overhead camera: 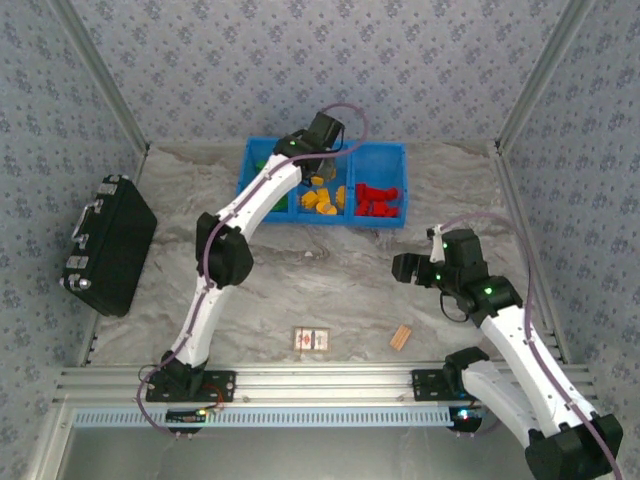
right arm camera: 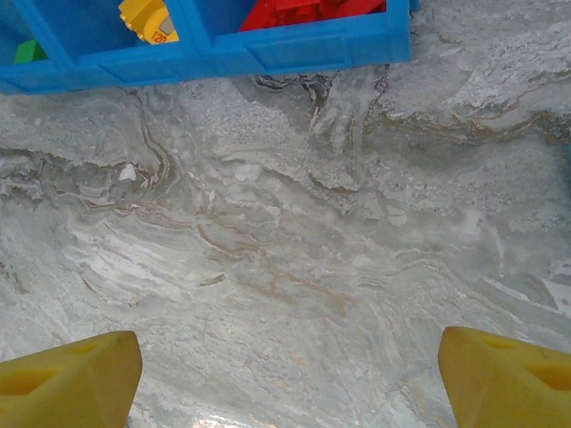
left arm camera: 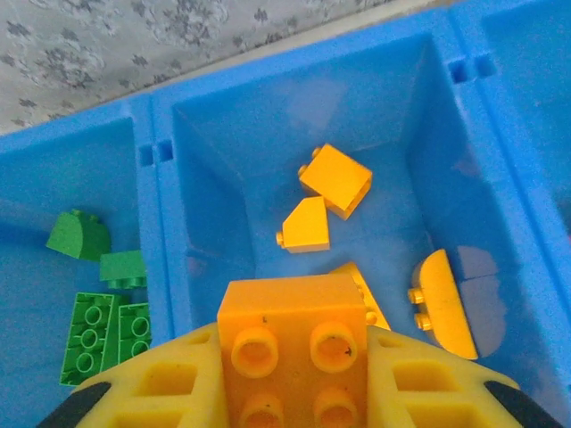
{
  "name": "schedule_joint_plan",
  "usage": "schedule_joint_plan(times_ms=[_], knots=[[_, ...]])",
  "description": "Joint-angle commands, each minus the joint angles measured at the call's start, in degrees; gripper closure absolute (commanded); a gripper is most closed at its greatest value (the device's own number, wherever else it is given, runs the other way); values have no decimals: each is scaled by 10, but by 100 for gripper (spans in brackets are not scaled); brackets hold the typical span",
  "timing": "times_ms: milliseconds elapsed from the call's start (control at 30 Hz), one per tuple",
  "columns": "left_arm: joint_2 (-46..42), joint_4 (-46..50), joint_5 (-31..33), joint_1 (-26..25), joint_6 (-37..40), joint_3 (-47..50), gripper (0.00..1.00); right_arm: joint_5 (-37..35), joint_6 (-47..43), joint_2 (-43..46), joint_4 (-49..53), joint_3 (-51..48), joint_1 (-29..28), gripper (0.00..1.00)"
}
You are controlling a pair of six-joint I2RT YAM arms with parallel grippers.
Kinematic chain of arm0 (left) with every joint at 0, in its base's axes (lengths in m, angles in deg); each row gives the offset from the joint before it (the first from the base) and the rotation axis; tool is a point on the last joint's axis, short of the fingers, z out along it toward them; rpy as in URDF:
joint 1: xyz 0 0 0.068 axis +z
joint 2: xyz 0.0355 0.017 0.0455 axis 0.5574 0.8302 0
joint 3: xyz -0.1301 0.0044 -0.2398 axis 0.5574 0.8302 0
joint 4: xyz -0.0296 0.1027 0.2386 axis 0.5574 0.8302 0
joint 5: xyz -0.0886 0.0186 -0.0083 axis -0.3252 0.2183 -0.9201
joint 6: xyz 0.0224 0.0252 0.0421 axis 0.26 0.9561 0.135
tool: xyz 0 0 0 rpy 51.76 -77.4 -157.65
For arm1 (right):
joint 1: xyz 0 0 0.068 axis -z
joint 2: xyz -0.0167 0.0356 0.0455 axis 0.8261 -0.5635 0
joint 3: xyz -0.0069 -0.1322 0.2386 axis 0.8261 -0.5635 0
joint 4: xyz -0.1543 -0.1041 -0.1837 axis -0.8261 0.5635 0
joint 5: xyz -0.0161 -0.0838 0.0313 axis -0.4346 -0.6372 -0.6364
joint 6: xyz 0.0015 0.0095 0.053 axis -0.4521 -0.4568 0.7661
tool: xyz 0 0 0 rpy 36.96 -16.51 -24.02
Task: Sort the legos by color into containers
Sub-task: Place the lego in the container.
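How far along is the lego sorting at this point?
Nearly done: green legos, orange-yellow legos and red legos lie in separate bins. In hand: the left tool is shut on an orange-yellow brick above the middle bin; the right tool is open over bare table. Left: release that brick. The table otherwise holds a card and a wooden block.

You have tan wooden block [overhead camera: 401,337] on marble tabletop [overhead camera: 300,275], near right gripper [overhead camera: 403,268], on its base side. Further left of that gripper, apart from block: red-and-white printed card [overhead camera: 312,340], lying flat. Your black case [overhead camera: 108,245] with silver latches sits well left of left gripper [left arm camera: 294,366], at tabletop's edge. Floral wallpaper [overhead camera: 200,60] beyond both grippers.
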Motion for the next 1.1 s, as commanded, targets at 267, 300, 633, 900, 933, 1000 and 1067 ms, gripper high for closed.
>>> schedule_joint_plan(times_ms=[267,300,633,900,933,1000,1067], knots=[[41,-16,-39,6,13,-9,75,-15,-21,-52,-32,34,8,11],[44,-23,-43,6,11,-5,75,-15,-18,-54,-33,35,8,11],[94,-46,-63,6,1,-11,75,-15,-15,-67,-37,24,11,11],[118,-54,-61,12,3,-10,75,8,-14,-105,-62,28,11,11],[121,-54,-63,13,1,-10,75,10,-15,-111,-63,29,11,11],[125,-55,-64,14,-3,-6,74,12,-16,-118,-68,31,11,11],[127,-59,-64,14,-6,3,73,13,-17,-124,-70,34,10,11]])
